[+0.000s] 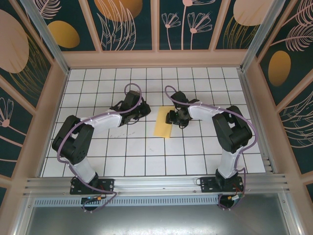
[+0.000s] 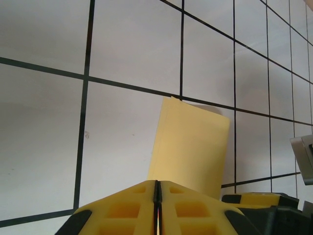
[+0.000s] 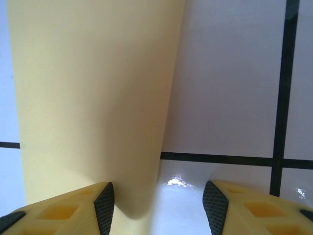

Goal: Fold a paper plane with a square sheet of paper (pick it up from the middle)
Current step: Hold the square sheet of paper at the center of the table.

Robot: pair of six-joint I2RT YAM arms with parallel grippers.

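**Narrow yellow sheet lies lengthwise between the two grippers**

On the white gridded table [image 1: 132, 156], the sheet of paper [image 1: 163, 125] shows as a narrow pale-yellow rectangle. Its long axis runs far to near, and the far end leans slightly towards the right arm.

The right gripper [image 1: 171, 117] sits at the sheet's right long edge, its fingers spread. In the right wrist view that edge curls down into the gap beside one finger [image 3: 63, 210]; the other finger stands clear over bare tile.

The left gripper [image 1: 145, 110] is just off the sheet's left side with its pads pressed together and nothing between them. The sheet lies ahead of it in the left wrist view.

Those closed fingers hide the sheet's near end (the right wrist view cuts off its far end). How many layers it has is hard to make out.
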